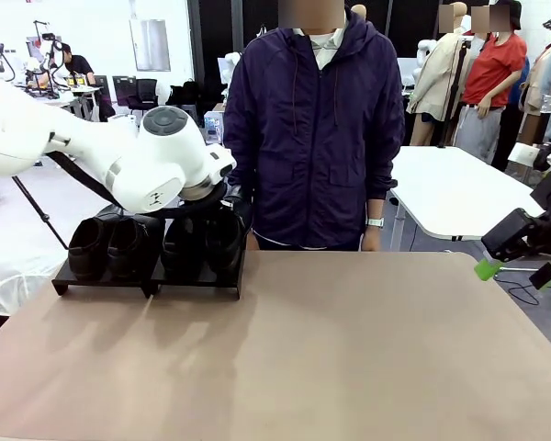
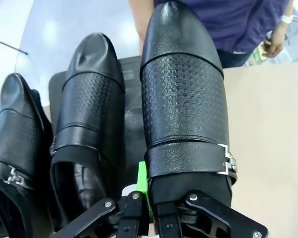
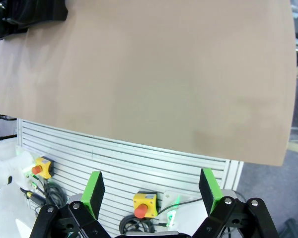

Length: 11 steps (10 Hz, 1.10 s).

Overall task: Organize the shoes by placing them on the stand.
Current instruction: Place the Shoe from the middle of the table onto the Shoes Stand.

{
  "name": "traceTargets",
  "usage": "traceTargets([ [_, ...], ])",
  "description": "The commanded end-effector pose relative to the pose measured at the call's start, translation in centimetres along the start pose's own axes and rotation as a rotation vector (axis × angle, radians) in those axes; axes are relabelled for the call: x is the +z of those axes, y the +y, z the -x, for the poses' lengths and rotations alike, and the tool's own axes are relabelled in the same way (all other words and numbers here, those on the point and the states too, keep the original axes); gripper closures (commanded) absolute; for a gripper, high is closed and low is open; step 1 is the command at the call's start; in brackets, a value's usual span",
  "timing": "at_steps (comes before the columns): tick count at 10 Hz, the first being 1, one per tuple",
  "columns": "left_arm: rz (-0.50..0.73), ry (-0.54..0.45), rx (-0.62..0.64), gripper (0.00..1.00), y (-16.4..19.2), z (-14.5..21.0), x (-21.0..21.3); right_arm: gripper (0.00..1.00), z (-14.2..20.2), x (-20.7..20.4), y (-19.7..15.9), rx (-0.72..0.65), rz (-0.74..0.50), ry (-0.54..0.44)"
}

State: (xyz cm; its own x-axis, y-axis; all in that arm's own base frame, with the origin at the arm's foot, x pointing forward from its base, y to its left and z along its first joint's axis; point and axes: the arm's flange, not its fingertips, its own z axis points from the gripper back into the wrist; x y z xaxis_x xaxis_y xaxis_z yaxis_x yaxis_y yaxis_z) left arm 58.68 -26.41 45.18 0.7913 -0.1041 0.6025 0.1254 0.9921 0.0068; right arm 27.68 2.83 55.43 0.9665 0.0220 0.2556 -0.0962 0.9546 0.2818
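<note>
Several black shoes stand in a row on the low black stand (image 1: 101, 281) at the table's far left. My left gripper (image 1: 228, 200) hangs over the rightmost shoe (image 1: 222, 244). In the left wrist view this gripper (image 2: 146, 192) is shut on the collar edge of that shoe (image 2: 184, 99), with one green pad (image 2: 142, 181) outside the rim. A second shoe (image 2: 89, 109) and a third (image 2: 15, 129) lie beside it on the stand (image 2: 131, 124). My right gripper (image 1: 514, 272) hovers open off the table's right edge, its fingers (image 3: 151, 191) holding nothing.
A person in a dark jacket (image 1: 317, 129) stands at the far side of the tan table (image 1: 331, 349), arms down. The right wrist view looks down on the table's edge (image 3: 139, 144), a slatted panel and emergency-stop boxes (image 3: 145, 204); the stand shows dark at its top left corner (image 3: 20, 15).
</note>
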Motion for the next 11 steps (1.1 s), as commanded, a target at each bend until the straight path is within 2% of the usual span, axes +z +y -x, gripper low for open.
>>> traceTargets([
  [1, -0.047, 0.01, 0.042, 1.0, -0.8, -1.3, -1.3, 0.0, -0.2, 0.2, 0.1, 0.017, -0.028, 0.006],
  [3, -0.056, 0.028, 0.06, 1.0, -0.6, -1.4, -2.2, 0.0, -0.2, 0.2, 0.1, 0.017, -0.028, 0.006],
  [6, -0.104, 0.002, 0.081, 1.0, 0.3, -1.0, -2.5, 0.0, -0.2, 0.2, 0.1, 0.017, -0.028, 0.006],
  [9, -0.104, 0.033, 0.054, 1.0, 0.4, -0.6, -3.2, 0.0, -0.2, 0.2, 0.1, 0.017, -0.028, 0.006],
  [10, -0.107, 0.036, 0.055, 0.56, 0.4, -0.6, -3.3, 0.0, -0.2, 0.2, 0.1, 0.017, -0.028, 0.006],
  [11, -0.109, 0.039, 0.053, 0.0, 0.4, -0.7, -3.2, 0.0, -0.2, 0.2, 0.1, 0.017, -0.028, 0.006],
])
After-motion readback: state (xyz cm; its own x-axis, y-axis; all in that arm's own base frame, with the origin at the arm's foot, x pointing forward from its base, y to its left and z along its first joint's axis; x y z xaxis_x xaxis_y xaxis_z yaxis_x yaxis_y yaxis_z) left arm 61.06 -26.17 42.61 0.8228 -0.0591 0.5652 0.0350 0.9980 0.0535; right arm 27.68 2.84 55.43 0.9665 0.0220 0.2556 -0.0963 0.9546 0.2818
